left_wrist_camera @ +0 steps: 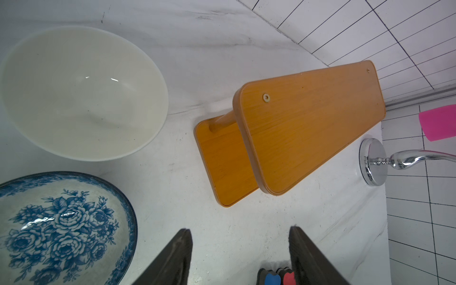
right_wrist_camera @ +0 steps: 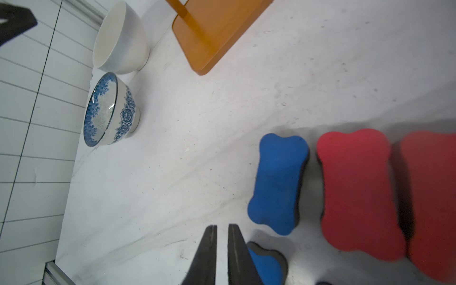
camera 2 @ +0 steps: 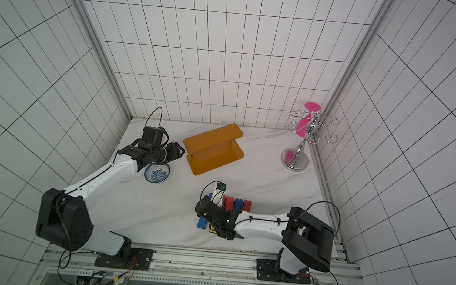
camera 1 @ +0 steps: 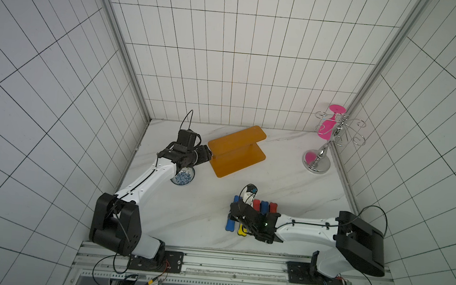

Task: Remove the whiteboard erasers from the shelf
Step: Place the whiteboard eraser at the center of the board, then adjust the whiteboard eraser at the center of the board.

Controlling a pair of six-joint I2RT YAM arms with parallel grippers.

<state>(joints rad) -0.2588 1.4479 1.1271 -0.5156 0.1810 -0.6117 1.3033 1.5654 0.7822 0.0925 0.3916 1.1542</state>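
Observation:
The orange-brown shelf [camera 1: 236, 149] [camera 2: 212, 147] stands at the back of the table, and both its boards [left_wrist_camera: 308, 123] are bare. The whiteboard erasers lie on the table in front of it. In a top view a row of blue [camera 1: 264, 207] and red ones [camera 1: 272, 207] shows, with a blue [camera 1: 229, 225] and a yellow one [camera 1: 241, 230] nearer. My left gripper [left_wrist_camera: 240, 229] is open by the shelf's left end, with nothing in it. My right gripper [right_wrist_camera: 222, 225] is shut and empty, low beside two blue erasers [right_wrist_camera: 278, 182]; red ones [right_wrist_camera: 355, 192] lie further along.
A blue floral bowl [camera 1: 183, 176] [left_wrist_camera: 61, 229] and a plain white bowl [left_wrist_camera: 81, 93] sit under my left arm by the left wall. A silver wire rack [camera 1: 318, 159] with a pink glass [camera 1: 328, 126] stands in the back right corner. Tiled walls close three sides.

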